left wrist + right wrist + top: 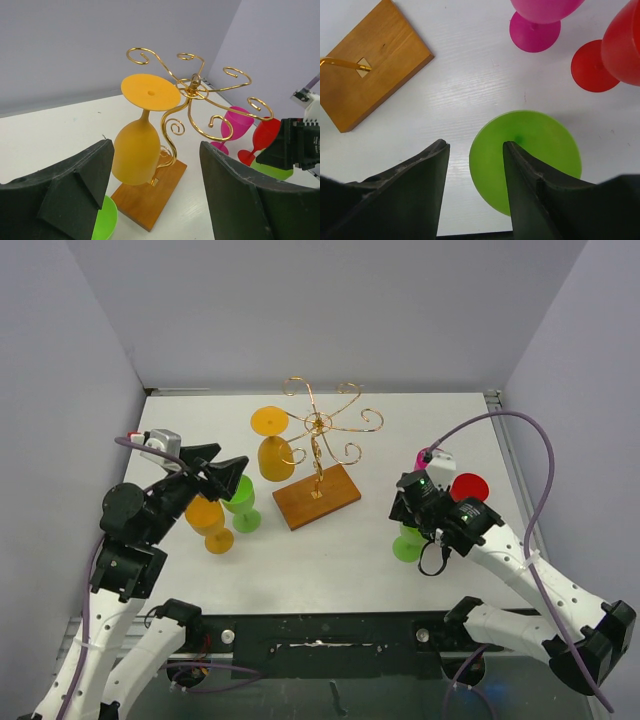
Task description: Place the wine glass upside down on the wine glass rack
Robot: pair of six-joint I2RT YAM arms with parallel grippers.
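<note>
The wine glass rack [318, 430] is gold wire on a brown wooden base [330, 502] at mid-table. A yellow-orange wine glass [272, 445] hangs upside down on one of its arms, foot on top; it also shows in the left wrist view [137, 155], beside the rack [192, 90]. My left gripper [228, 458] is open and empty, left of the rack, above an orange glass [210, 520] and a green glass [240, 502]. My right gripper [475, 145] is open and empty. Its right finger overlaps the round mouth of a second green glass [540, 145].
A pink glass [535, 30] and a red glass [615, 55] stand upright just beyond the right gripper, right of the rack base [370, 65]. Grey walls enclose the table on three sides.
</note>
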